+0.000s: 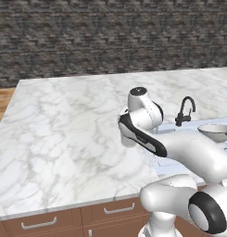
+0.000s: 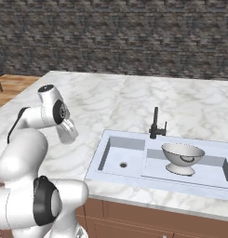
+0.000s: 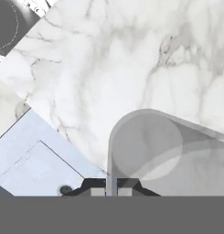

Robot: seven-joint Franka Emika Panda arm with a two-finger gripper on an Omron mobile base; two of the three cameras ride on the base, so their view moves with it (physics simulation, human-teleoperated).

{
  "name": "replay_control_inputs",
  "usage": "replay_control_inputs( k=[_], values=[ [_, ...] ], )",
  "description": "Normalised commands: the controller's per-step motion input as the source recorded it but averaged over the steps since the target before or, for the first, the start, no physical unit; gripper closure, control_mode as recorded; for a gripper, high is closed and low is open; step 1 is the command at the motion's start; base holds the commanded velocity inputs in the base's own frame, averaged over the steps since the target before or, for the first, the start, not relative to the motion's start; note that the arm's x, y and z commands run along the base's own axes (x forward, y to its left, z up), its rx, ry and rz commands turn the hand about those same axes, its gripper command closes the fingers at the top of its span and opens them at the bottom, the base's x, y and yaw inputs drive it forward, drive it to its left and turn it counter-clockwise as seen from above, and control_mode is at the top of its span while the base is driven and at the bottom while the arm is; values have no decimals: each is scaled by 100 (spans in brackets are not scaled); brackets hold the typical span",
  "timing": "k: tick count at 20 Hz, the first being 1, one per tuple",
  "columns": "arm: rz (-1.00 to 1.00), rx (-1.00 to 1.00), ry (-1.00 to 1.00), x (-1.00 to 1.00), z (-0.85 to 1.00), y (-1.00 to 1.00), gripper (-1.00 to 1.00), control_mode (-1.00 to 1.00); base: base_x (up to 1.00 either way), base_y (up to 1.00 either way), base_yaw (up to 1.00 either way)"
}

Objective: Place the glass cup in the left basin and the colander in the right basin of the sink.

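Observation:
In the hand view my gripper (image 3: 111, 190) is shut on the wall of the glass cup (image 3: 150, 146), a translucent grey tumbler hanging over the marble counter. A corner of the sink (image 3: 22, 146) and a dark drain hole (image 3: 65, 188) lie at the lower left. From the right base view the hand (image 2: 69, 131) hovers above the counter to the left of the sink (image 2: 94, 173). The left basin (image 2: 114, 155) holds nothing. The colander (image 2: 183, 158) (image 1: 216, 132), a pale grey bowl, stands upright in the right basin (image 2: 209, 171).
A thin black faucet (image 2: 156, 123) (image 1: 184, 111) rises behind the sink between the basins. Marble counter (image 1: 64, 129) stretches wide to the left and behind. A stone wall (image 1: 110, 37) backs it, and wood drawers (image 1: 40, 224) run under the front edge.

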Motion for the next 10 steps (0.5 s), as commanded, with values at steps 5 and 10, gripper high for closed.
replay_control_inputs(
  k=[5, 10],
  values=[
    [-15, 3, 3, 28, 0, -64, 100, -100, 0, 0, 0],
    [-14, 4, 2, 17, 0, -66, 100, -100, 0, 0, 0]
  ],
)
